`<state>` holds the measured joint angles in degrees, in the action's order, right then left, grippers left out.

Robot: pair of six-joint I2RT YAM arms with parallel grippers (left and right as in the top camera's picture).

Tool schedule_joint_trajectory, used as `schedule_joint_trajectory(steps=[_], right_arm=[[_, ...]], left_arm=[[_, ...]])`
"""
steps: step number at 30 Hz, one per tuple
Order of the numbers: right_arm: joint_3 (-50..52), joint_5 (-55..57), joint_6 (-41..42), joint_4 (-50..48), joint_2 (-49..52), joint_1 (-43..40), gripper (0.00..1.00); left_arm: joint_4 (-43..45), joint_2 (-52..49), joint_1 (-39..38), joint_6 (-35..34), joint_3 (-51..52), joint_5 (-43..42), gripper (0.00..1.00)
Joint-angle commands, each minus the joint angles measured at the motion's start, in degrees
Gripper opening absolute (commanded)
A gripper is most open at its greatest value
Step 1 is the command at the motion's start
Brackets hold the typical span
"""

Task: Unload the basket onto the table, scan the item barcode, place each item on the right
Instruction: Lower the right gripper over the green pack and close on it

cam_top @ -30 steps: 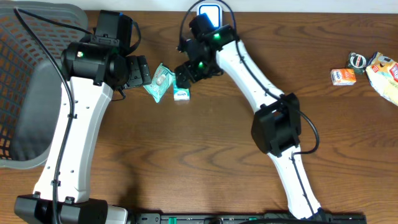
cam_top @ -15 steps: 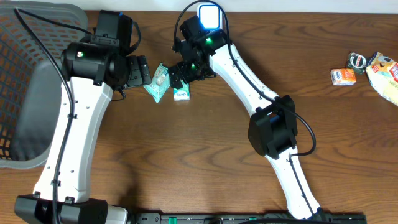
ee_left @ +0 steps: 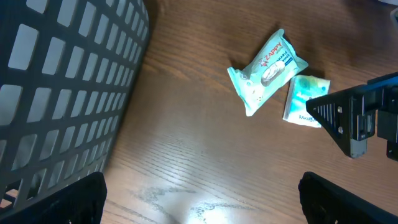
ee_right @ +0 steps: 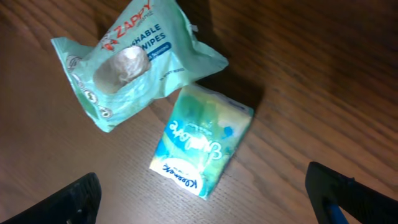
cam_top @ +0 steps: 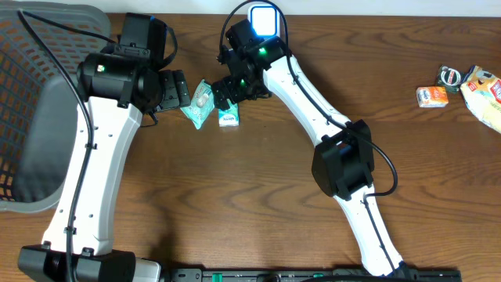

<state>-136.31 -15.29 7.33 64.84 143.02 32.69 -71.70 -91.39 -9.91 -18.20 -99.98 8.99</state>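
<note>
Two items lie side by side on the wooden table: a teal wipes pack [cam_top: 200, 103] [ee_right: 134, 62] [ee_left: 268, 70] and a small green-and-white Kleenex tissue pack [cam_top: 228, 118] [ee_right: 202, 144] [ee_left: 305, 99]. My right gripper [cam_top: 235, 88] [ee_right: 211, 202] hovers just above the tissue pack, open, with nothing between its fingers. Left of the wipes pack my left gripper [cam_top: 174, 90] [ee_left: 205, 202] is also open and empty over bare wood. A glowing white-blue device [cam_top: 263, 17] sits at the table's far edge behind the right arm. No barcode shows on either pack.
A grey mesh basket [cam_top: 31, 78] [ee_left: 56, 93] fills the left side, close to the left arm. At the far right lie an orange packet [cam_top: 432, 96], a round tin [cam_top: 452, 76] and a yellow bag [cam_top: 487, 94].
The right arm's wrist has shifted slightly left, so its gripper now hangs over the tissue pack and the glowing device is uncovered. The left arm and both packs have not moved.
</note>
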Motion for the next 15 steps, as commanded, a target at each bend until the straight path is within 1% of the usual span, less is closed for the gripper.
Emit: schedule_joint_trajectory(steps=[1, 15], right_arm=[[0.37, 1.46, 1.77, -0.26, 0.28, 0.42, 0.99], [0.37, 1.95, 2.27, -2.34, 0.31, 0.42, 0.99]], left_arm=[[-0.11, 0.09, 0.09, -0.52, 0.17, 0.70, 0.98], [-0.11, 0.09, 0.09, -0.52, 0.17, 0.70, 0.98]])
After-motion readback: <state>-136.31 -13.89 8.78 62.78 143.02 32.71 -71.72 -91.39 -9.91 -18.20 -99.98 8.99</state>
